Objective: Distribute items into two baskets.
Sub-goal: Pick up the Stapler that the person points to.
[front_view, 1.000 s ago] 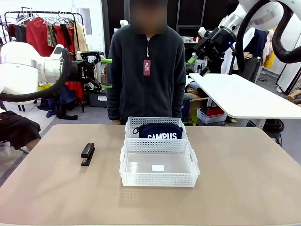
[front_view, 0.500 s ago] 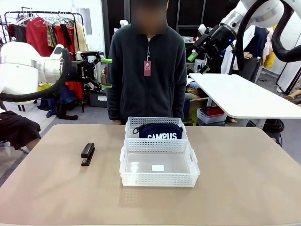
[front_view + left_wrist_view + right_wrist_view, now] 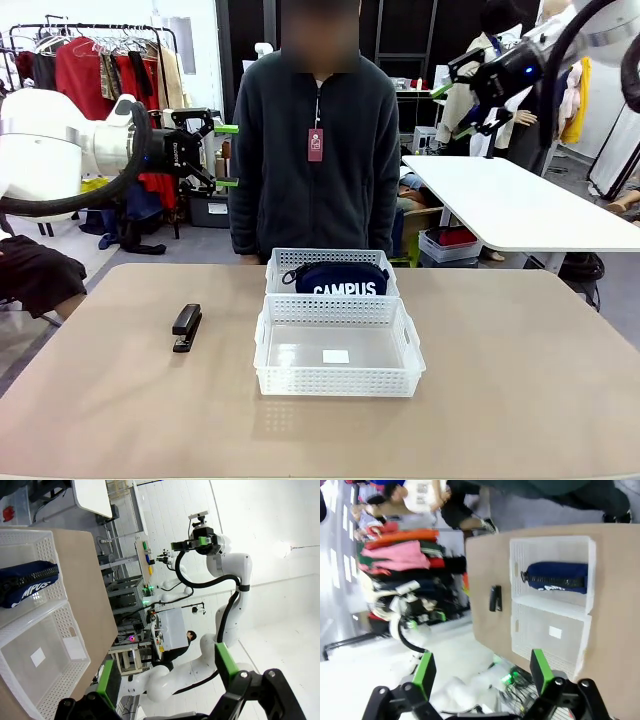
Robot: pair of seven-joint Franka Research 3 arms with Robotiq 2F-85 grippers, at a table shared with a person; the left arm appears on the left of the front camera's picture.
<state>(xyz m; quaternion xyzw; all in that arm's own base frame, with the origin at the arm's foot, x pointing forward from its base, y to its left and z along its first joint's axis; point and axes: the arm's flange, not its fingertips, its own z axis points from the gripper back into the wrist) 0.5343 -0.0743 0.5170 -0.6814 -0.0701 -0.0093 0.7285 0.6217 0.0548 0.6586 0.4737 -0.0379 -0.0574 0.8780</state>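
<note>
Pouch (image 3: 342, 278), navy with CAMPUS lettering, lies in the far basket (image 3: 330, 254), with the near basket (image 3: 338, 381) just in front of it. The stapler (image 3: 186, 327) lies on the worktop (image 3: 500, 400) to their left. The left end effector (image 3: 227, 156) hangs released, high beyond the far left edge and well apart from the stapler. The right end effector (image 3: 452, 110), also released, is raised at far right. The right wrist view takes in the stapler and both baskets together; the left wrist view shows the pouch's zip.

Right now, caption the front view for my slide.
CAMPUS pouch in the far basket, black stapler on the table left of the near basket, left gripper and right gripper raised and open.
</note>
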